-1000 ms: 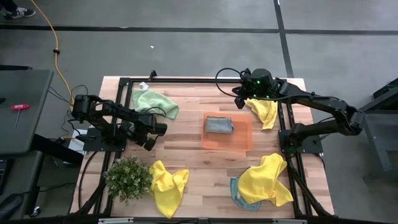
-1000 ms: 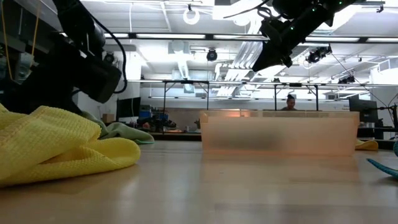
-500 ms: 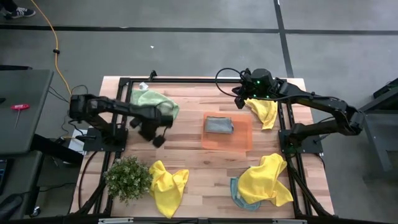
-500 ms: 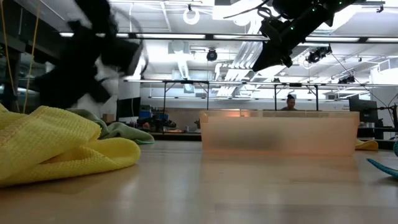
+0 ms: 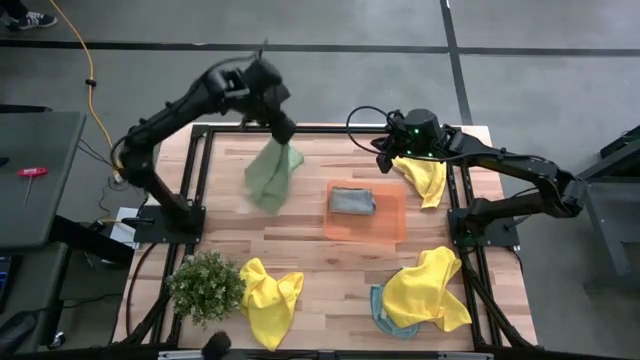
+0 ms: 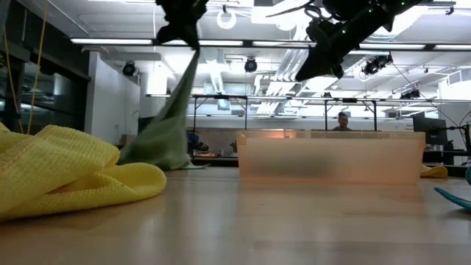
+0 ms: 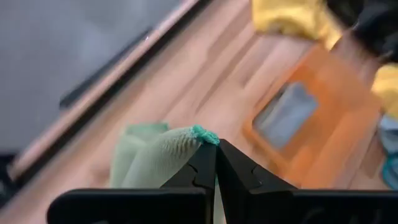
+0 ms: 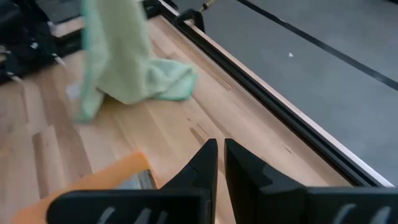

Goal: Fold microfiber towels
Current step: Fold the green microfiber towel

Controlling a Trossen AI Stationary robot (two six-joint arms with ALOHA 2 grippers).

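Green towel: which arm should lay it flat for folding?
Left. Its gripper is shut on the green towel, which hangs lifted with its lower end on the table. The right gripper is shut beside a yellow towel.

Bench (image 5: 310, 265): pale wooden plank top inside a black frame. Lying on it: orange bin (image 5: 385, 222) near the middle, carrying a folded grey-blue towel (image 5: 351, 200); small leafy potted plant (image 5: 206, 286) at the near left corner; crumpled yellow towel (image 5: 270, 297) just beside the plant; yellow towel (image 5: 424, 178) at the far right edge; another yellow towel (image 5: 425, 290) at the near right, overlapping a teal towel (image 5: 384, 315).
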